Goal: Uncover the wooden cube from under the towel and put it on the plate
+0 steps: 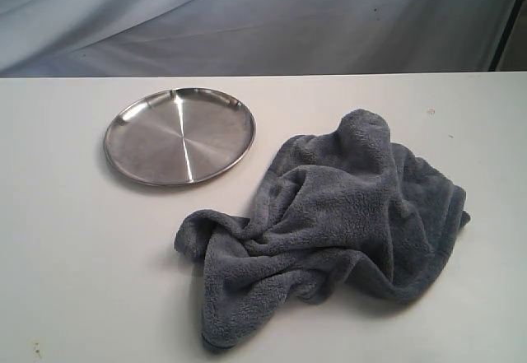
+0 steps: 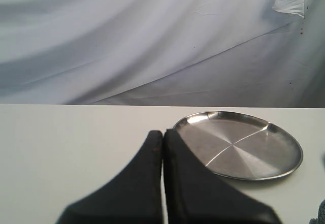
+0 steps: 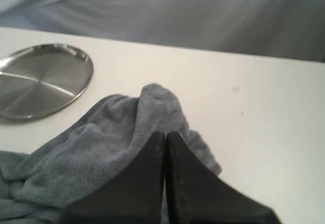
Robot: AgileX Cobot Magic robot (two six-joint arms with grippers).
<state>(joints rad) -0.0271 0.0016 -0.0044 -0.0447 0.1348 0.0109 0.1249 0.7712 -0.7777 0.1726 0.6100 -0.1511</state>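
Blue-grey fleece, heaped in deep folds on the white surface (image 1: 66, 256): the towel (image 1: 346, 215), right of centre in the exterior view, with one peak raised at its far edge. No cube visible in any view. Hidden, most likely, under the thickest bulge, though impossible to say beneath which fold. Steel plate (image 1: 179, 136) bare, near the towel's far left edge yet apart from it.

Neither arm in the exterior view. Up close, left fingers (image 2: 163, 138) pressed together and empty, hanging above the surface well back from the plate's rim. Likewise right fingers (image 3: 165, 138), pressed together, pinching nothing, moving high up, well back on the near side of the towel's raised peak. Clear of the cloth.

Opening step, by the look of it: uncovering not yet begun, nothing lifted, nothing placed.

Next move, as a judgement: spread the right fingers, drop onto a high fold near the towel's edge, take a deep bite of fleece and draw it up and off, away from the plate. Slowly, so as not to roll the cube along. Thick pile likely to slip from a shallow pinch. After that, a square grasp across the cube's flat faces and a short carry to the plate.
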